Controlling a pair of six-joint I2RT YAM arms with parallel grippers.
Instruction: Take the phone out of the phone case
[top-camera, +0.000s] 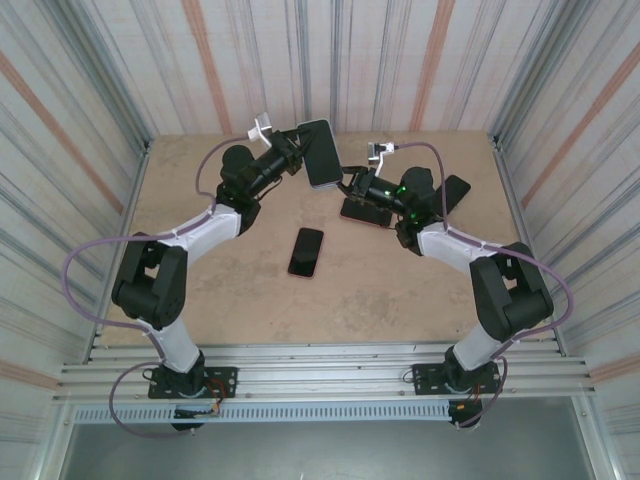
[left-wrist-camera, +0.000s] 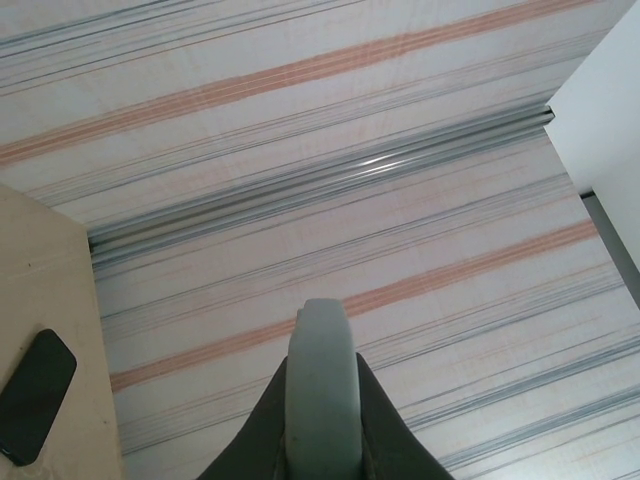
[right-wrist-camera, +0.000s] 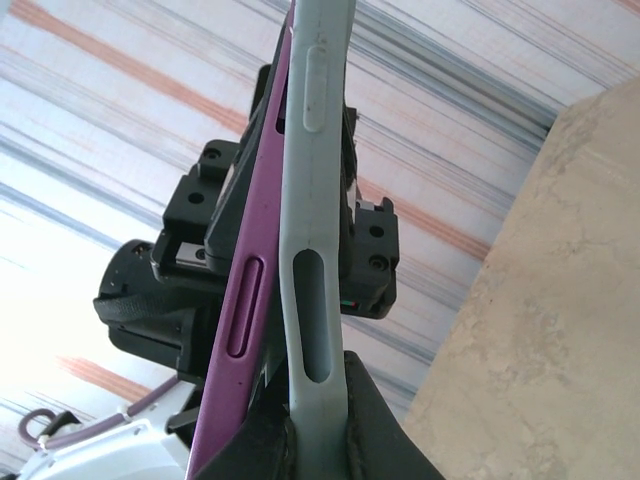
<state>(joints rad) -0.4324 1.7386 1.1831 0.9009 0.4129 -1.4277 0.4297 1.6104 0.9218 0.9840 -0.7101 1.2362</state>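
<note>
A pale grey phone case (top-camera: 320, 155) with the phone in it is raised over the back of the table. My left gripper (top-camera: 298, 152) is shut on it from the left. In the left wrist view the case's edge (left-wrist-camera: 322, 360) stands clamped in the left gripper (left-wrist-camera: 322, 425). My right gripper (top-camera: 350, 183) meets the case from the right, shut on its rim. The right wrist view shows the right gripper (right-wrist-camera: 315, 425) pinching the grey case wall (right-wrist-camera: 315, 200), with the purple phone (right-wrist-camera: 248, 280) beside it, its lower part parted from the wall.
A black phone (top-camera: 306, 251) lies flat at the middle of the wooden table (top-camera: 230, 300). A pink-edged phone (top-camera: 365, 212) lies under the right wrist, and a dark phone (top-camera: 455, 190) lies farther right. Striped walls close in three sides.
</note>
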